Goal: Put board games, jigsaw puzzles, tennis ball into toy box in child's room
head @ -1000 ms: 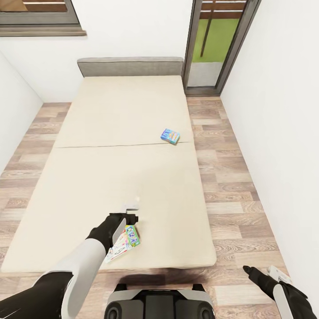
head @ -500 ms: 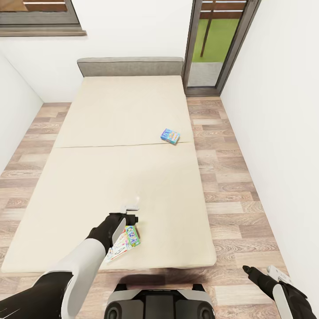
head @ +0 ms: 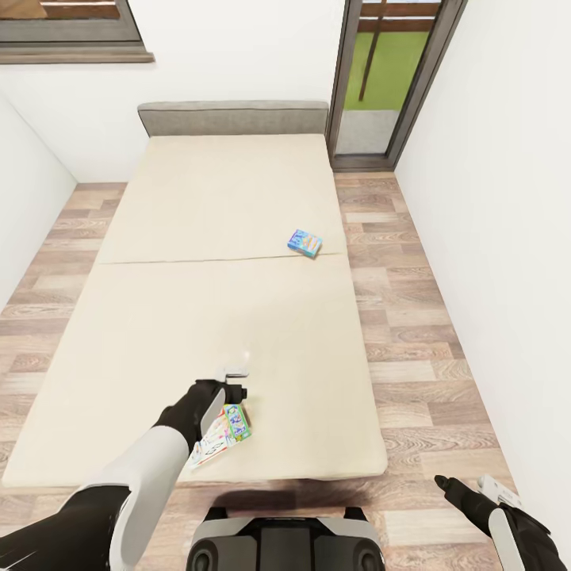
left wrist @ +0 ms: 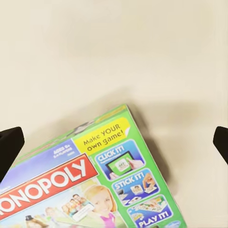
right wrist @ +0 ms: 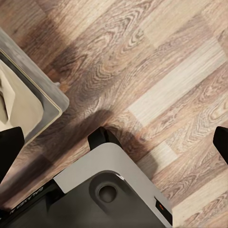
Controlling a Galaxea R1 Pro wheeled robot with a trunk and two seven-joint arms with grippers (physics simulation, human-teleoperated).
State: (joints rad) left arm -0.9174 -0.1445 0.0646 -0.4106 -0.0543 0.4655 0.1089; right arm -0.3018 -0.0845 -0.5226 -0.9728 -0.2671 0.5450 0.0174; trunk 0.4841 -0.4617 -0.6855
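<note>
Two board games lie on the beige bed [head: 214,198]. A green Monopoly box [head: 228,429] [left wrist: 95,185] sits near the bed's front edge. A blue box [head: 304,243] rests farther back toward the right side. My left gripper [head: 236,379] [left wrist: 115,145] hovers open over the far end of the Monopoly box, whose corner lies between the spread fingertips. My right gripper [head: 468,485] [right wrist: 115,142] hangs open and empty over the wood floor at the lower right. The table, toy box, jigsaw puzzles and tennis ball are out of view.
A grey headboard [head: 233,117] stands against the far wall, with a glass door [head: 388,79] to its right. White walls close in on both sides. Wood-plank floor [head: 404,333] runs along the bed's right side. My base [head: 285,543] [right wrist: 109,190] stands at the bed's foot.
</note>
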